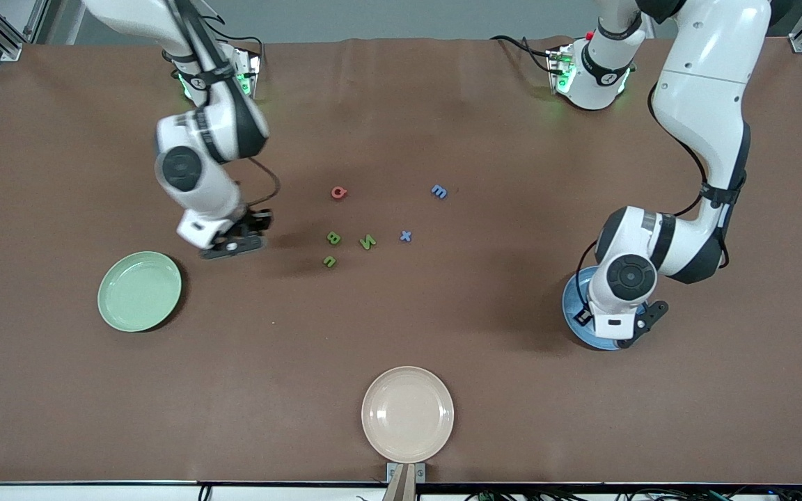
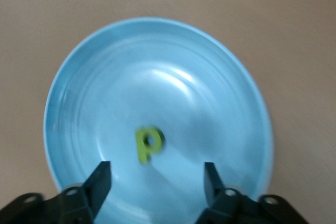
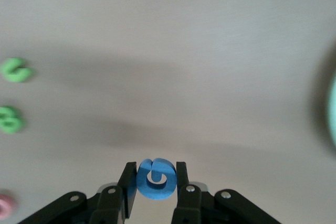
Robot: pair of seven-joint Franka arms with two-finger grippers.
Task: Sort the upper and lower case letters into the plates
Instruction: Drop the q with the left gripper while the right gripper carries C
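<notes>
Left gripper (image 2: 156,182) hangs over the blue plate (image 2: 226,77) at the left arm's table edge, fingers released, green p (image 2: 148,144) dropped in. Right gripper (image 3: 156,181) clamps a blue letter (image 3: 155,179) above bare table; it probably heads for the green plate (image 1: 139,291) next. Six letters wait mid-table.

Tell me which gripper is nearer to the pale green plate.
Right. The right gripper, shut on a blue letter, hangs over the table close beside the pale green plate. The left gripper is open over the blue plate at the left arm's end.

Spread left claw (image 2: 156,181) over blue plate's (image 2: 94,77) green letter (image 2: 148,144).
</notes>
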